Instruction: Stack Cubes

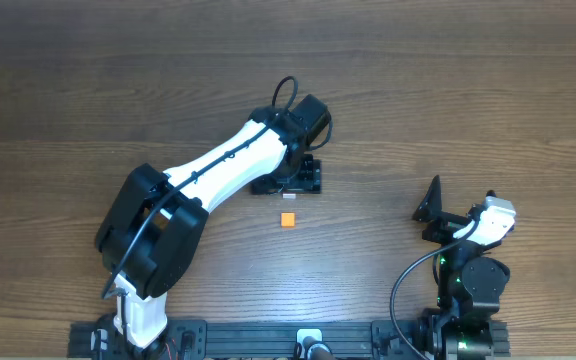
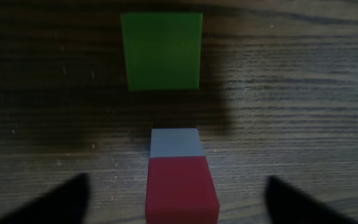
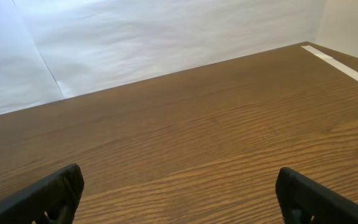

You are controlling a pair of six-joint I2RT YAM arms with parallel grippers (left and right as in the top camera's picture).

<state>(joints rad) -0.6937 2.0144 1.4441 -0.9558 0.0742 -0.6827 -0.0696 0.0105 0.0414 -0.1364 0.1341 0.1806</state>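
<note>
In the left wrist view a red cube (image 2: 181, 190) lies between the spread fingers of my left gripper (image 2: 176, 190), which is open and touches nothing. A grey cube (image 2: 177, 142) sits right against the red one on its far side; whether the red one is raised I cannot tell. A green cube (image 2: 161, 51) lies farther off on the wood. In the top view the left gripper (image 1: 298, 183) hangs over mid-table, hiding these cubes, and a small orange cube (image 1: 287, 220) lies just in front of it. My right gripper (image 1: 430, 205) is open, near its base at the right.
The wooden table (image 1: 488, 90) spreads wide on all sides. The right wrist view looks across bare wood (image 3: 216, 124) to a white wall (image 3: 166, 37), with a pale tape strip (image 3: 344, 65) near the far edge.
</note>
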